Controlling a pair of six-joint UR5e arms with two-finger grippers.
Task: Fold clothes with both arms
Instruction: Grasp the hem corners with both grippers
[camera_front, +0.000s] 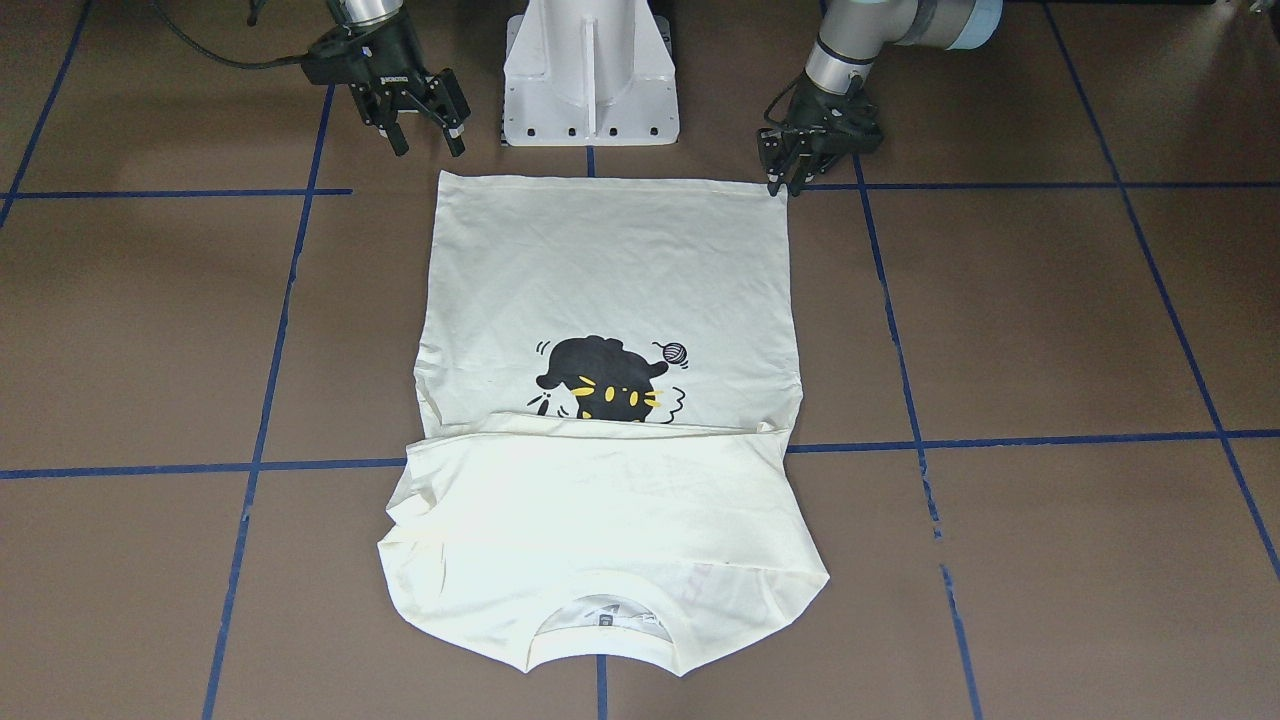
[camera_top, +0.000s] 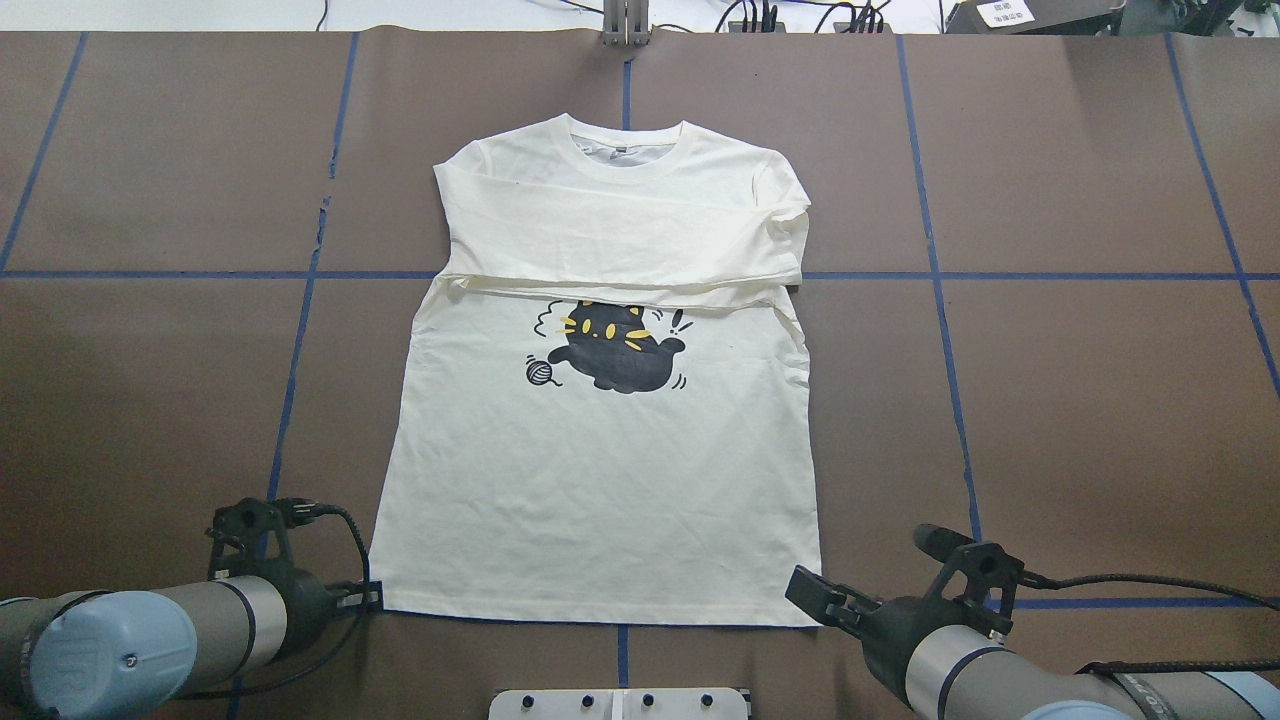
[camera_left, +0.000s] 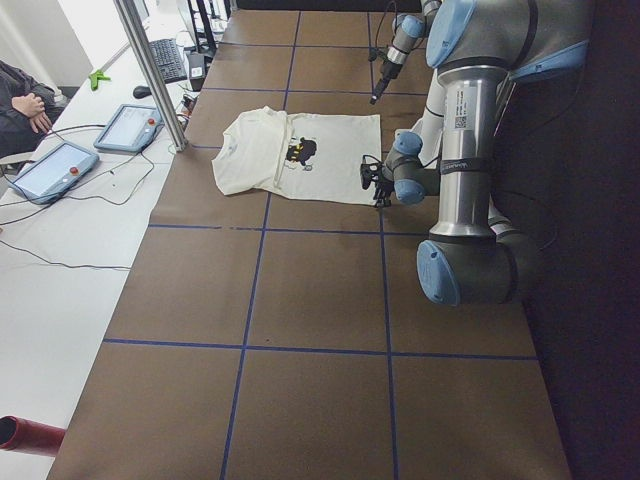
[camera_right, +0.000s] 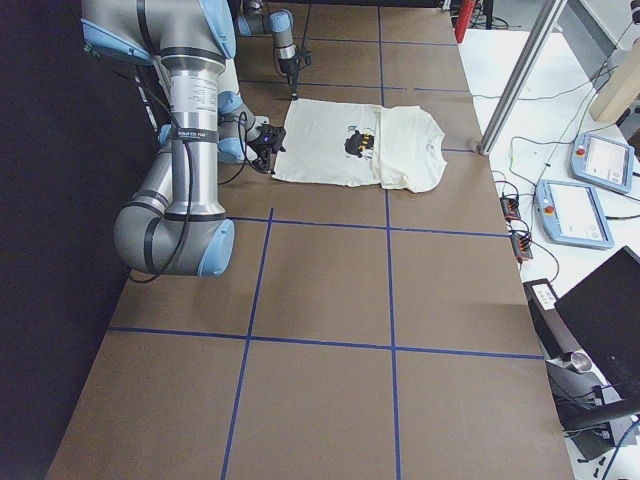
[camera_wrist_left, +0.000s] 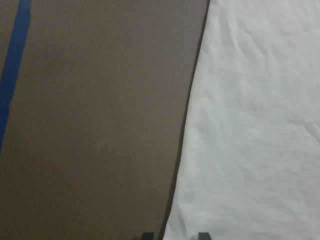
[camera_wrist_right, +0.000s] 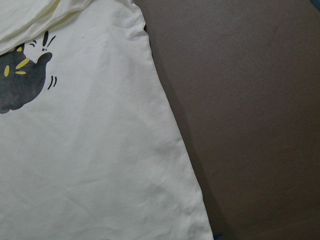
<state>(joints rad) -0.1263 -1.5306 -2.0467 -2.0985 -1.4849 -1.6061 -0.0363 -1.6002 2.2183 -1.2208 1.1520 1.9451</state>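
Now the left gripper (camera_front: 784, 185), jaws slightly parted, straddles the hem (camera_top: 600, 612) corner at 7 o'clock of the flat, mid-table T-shirt (camera_top: 600, 480). The right gripper (camera_front: 428, 142) hangs open near 5 o'clock. The sleeves (camera_top: 620, 245) look folded across. Next, likely, both grippers pinch the hem and carry it toward 12 o'clock.

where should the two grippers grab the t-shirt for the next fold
Take the T-shirt by its two hem corners, left gripper on the one beside it, right gripper on the other, coming in low from the robot's side. The hem lies flat as a straight free edge nearest the robot, with a gripper by each corner.
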